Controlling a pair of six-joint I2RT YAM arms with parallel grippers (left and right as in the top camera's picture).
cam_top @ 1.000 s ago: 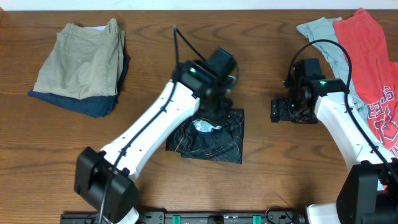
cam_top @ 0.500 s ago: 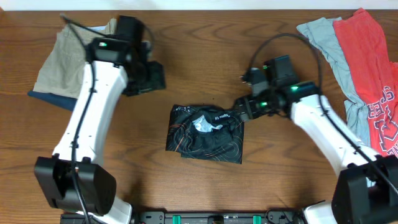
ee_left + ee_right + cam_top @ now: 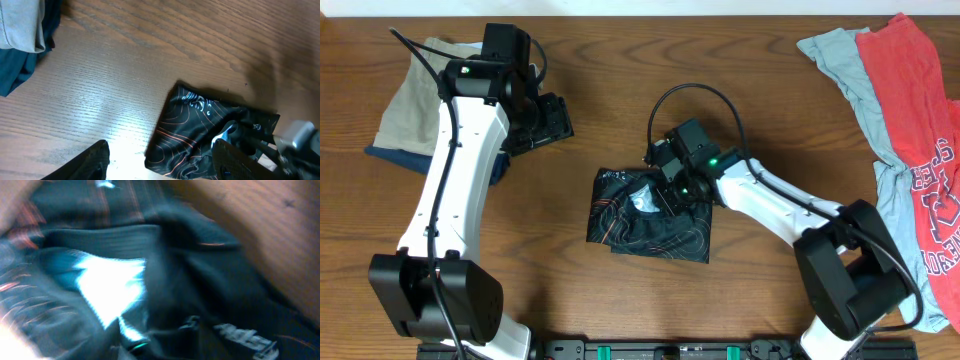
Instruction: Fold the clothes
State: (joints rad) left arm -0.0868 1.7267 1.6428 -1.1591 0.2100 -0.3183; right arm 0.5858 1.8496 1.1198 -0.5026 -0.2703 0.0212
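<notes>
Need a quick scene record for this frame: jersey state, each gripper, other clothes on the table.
jersey: black jersey folded into a compact rectangle at table centre, upper part rumpled
left gripper: left gripper open, empty, over bare table beside the khaki shorts
right gripper: right gripper down on the jersey's upper edge; grip unclear, wrist view blurred
left pile: khaki shorts on a navy garment
right side: red T-shirt overlapping grey T-shirt, both unfolded

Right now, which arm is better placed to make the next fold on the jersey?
Right, I'd say. The right gripper sits at the top edge of the jersey; the left gripper hangs open over the table by the shorts, apart from it.
</notes>
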